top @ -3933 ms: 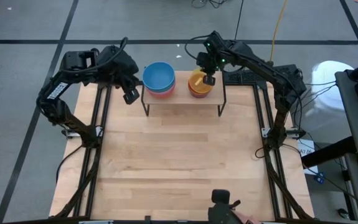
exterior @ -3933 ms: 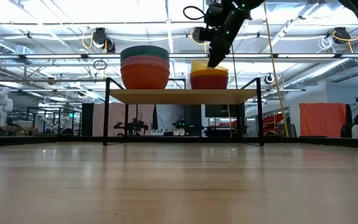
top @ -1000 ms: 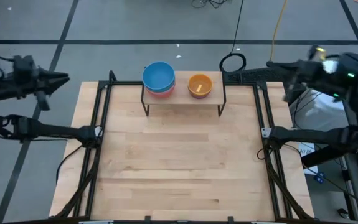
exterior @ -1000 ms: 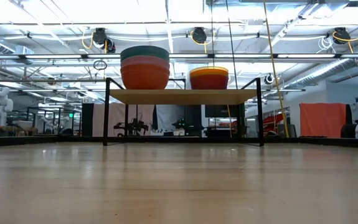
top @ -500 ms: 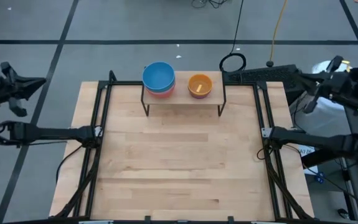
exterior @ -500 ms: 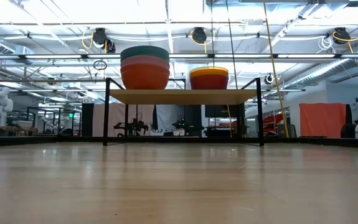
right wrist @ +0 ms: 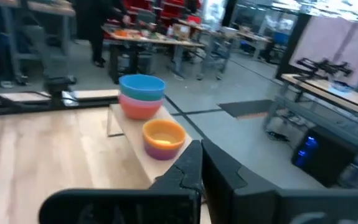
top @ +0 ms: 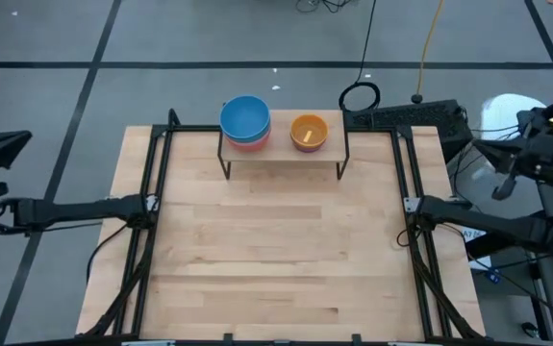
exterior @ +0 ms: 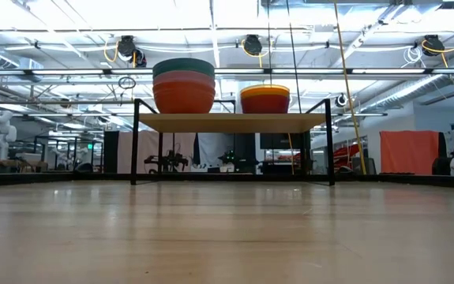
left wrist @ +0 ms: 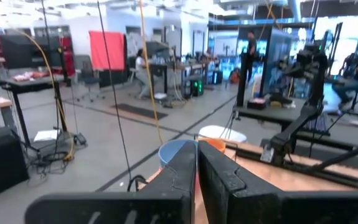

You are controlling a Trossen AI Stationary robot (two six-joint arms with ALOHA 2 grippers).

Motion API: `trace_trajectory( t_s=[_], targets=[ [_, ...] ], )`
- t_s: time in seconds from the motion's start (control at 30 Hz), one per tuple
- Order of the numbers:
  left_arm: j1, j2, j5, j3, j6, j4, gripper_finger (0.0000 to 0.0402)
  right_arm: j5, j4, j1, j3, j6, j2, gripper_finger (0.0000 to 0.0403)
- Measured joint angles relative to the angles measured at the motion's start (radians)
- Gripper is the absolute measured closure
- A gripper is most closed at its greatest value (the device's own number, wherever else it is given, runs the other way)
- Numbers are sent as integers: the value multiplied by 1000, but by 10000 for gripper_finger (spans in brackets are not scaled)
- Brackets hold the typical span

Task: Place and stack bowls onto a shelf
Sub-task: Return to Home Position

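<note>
The shelf [top: 284, 154] stands at the table's far edge on thin black legs. On its left part is a stack of bowls [top: 245, 120] with a blue one on top; in the low view [exterior: 183, 85] pink and orange bowls show under it. On its right part is a shorter stack [top: 309, 132], yellow-orange on top, red below in the low view [exterior: 265, 99]. My left gripper [top: 7, 149] is off the table beyond its left edge, shut and empty [left wrist: 197, 168]. My right gripper [top: 505, 178] is beyond the right edge, shut and empty [right wrist: 202, 165].
The wooden tabletop [top: 276, 250] lies bare in front of the shelf. Black frame rails [top: 146, 231] run along its left and right sides. A dark keyboard-like unit [top: 406, 117] and a coiled cable [top: 358, 97] lie behind the right far corner. People show in the room beyond.
Both arms have swung outward, away from the table: my left gripper farther past the left edge, my right gripper farther past the right edge and toward the near side. The bowl stacks and the shelf have stayed where they were.
</note>
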Motion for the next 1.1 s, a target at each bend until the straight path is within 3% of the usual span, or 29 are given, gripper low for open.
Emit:
trace_trajectory(
  t_s=[0.13, 0.5, 0.83, 1.1],
  targets=[
    [12, -56, -1, -11, 4, 0, 378, -69, 6, 0, -50, -21, -51, 403],
    [95, -211, 2, -133, -28, 0, 378, -66, 57, -1, -298, -11, -274, 403],
    [185, -296, 50, -236, -52, -1, 378, -65, 214, -1, -513, 52, -518, 403],
    [264, -343, 56, -327, -40, 2, 378, -67, 289, -1, -637, 48, -532, 403]
  ],
)
